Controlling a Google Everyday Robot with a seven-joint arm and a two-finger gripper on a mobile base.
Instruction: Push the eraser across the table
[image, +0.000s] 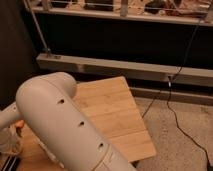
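Observation:
My large white arm (65, 125) fills the lower left of the camera view and hides much of the table (112, 112), a light wooden top of glued planks. The gripper (9, 137) is a pale shape at the far left edge, low over the table's left end. Just below it, at the bottom left corner, lies a dark block with a pale stripe, the eraser (9, 163), partly cut off by the frame edge. I cannot tell whether the gripper touches it.
A small orange thing (20, 124) sits by the gripper. Beyond the table's far edge stands a dark shelf unit with a pale rail (125, 67). A black cable (175, 107) trails across the speckled floor (175, 145) to the right.

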